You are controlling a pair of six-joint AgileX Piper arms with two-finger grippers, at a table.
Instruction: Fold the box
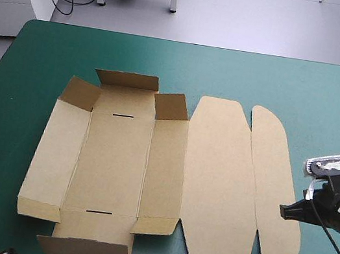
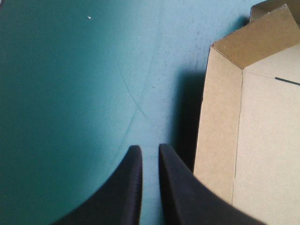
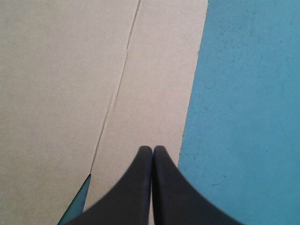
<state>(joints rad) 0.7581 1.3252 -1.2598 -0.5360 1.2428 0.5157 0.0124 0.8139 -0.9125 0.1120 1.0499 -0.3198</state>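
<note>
Item 1: box. 1 cut sheet of brown board lying across the middle of the high view, from left of centre to the right.
- Left portion: a base panel with 2 short slots, 1 near each end. The far end flap and the 2 corner tabs at upper centre are raised. The long side panels lie low beside the base, and the near end flap lies at the bottom edge of the frame.
- Right portion: the broad lid panel and the rounded outer flap both lie flat on the surface, which has a teal-green cover.

Item 2: right hand. It is at the lower right of the high view, tip at the outer edge of the rounded flap. In its own view the right hand has its 2 black fingers pressed together in 1 arch, gripping nothing. It is over the flap's edge, with a crease of the board ahead.

Item 3: left hand. Its 2 fingers are nearly together with a narrow slit between them, holding nothing. It is over bare cover. A raised corner of the box stands well off to its right, across bare cover.
</note>
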